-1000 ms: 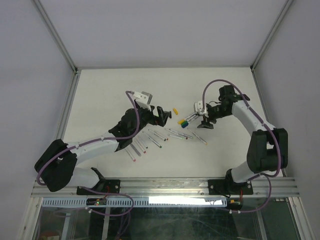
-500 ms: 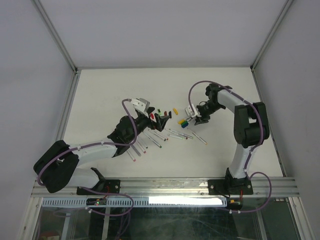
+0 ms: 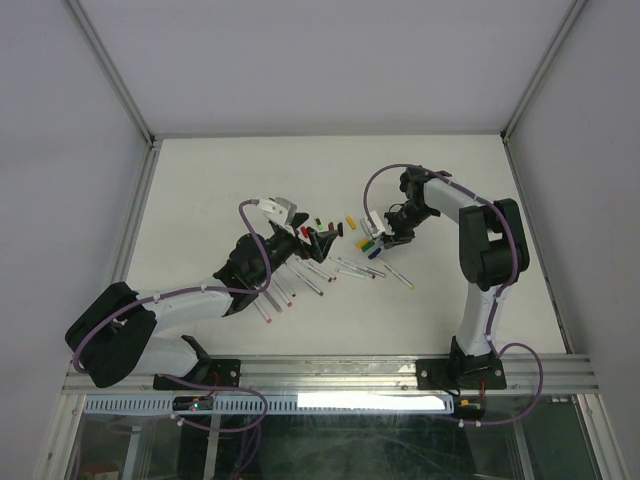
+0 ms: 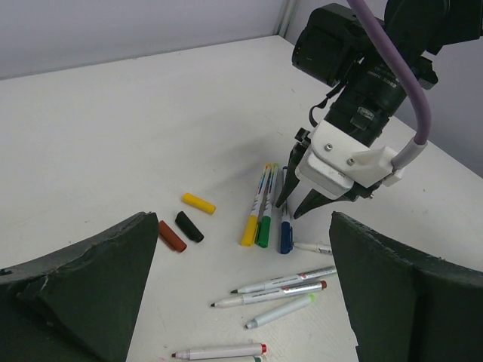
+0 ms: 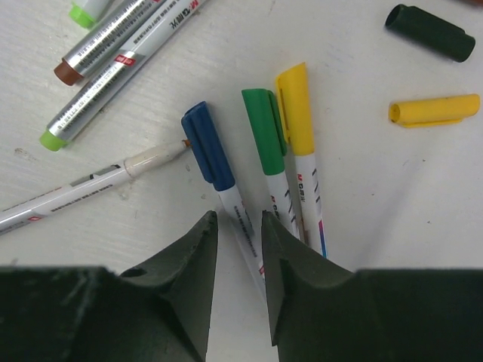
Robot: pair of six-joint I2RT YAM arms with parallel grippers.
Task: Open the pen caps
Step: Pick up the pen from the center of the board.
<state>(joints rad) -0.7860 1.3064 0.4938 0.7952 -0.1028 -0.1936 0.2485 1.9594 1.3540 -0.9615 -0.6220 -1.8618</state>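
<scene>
Three capped pens lie side by side: blue cap [image 5: 211, 147], green cap [image 5: 264, 128], yellow cap [image 5: 296, 105]. My right gripper [image 5: 240, 226] is low over them, its jaws narrow and astride the blue-capped pen's white barrel, with a slim gap showing on the left side. Loose pen caps lie nearby: yellow [image 5: 434, 110], black [image 5: 430, 32] and dark red [image 4: 172, 236]. My left gripper [image 4: 245, 294] hangs wide open with nothing in it, a short way left of the right gripper [image 3: 380, 238], above several uncapped pens [image 4: 283, 290].
More uncapped pens [image 3: 300, 280] are spread over the white table [image 3: 200, 190] below the left gripper [image 3: 322, 240]. Grey-barrelled pens [image 5: 113, 45] lie just left of the blue cap. A metal frame borders the table.
The right arm has swung left and down onto the capped pens, and its jaws have narrowed around the blue-capped pen. The left gripper stayed almost in place and wide open.
</scene>
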